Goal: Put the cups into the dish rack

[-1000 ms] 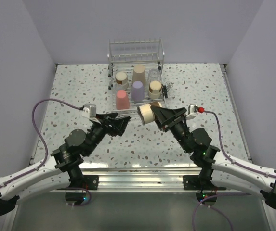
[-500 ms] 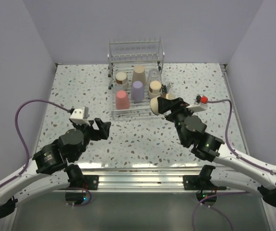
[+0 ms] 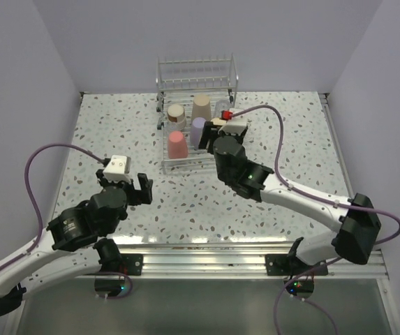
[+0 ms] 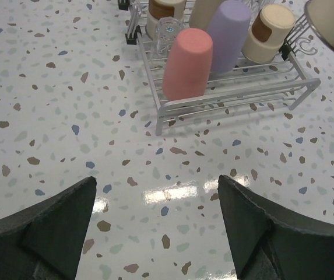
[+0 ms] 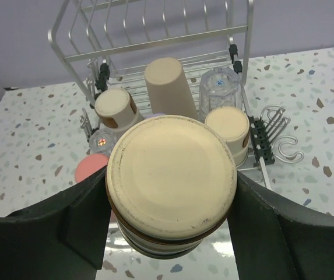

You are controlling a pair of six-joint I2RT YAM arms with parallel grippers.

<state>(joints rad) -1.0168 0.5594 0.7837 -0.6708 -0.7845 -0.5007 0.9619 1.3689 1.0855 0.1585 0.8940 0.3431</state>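
Just ahead of the right gripper [image 5: 172, 217], clamped on a tan-based cup [image 5: 171, 175], stands the dish rack [image 5: 155, 41]; the left gripper [image 4: 158, 228], fingers apart, is farther

A flat white tabletop [image 3: 116, 132] flecked with brown, grey and blue-grey terrazzo chips fills most of the overhead view. Plain pale lilac-grey walls close it in: a back wall [image 3: 200, 35], a left wall [image 3: 11, 105] and a right wall [image 3: 388, 84], all matt and unmarked. A silver ribbed aluminium rail [image 3: 206, 252] runs along the near edge of the tabletop, with a dark grey ledge [image 3: 206, 307] below it. A pale metal strip [image 3: 341, 160] borders the tabletop's right side. In the left wrist view, a bright glare patch [image 4: 167, 195] lies on the glossy surface.
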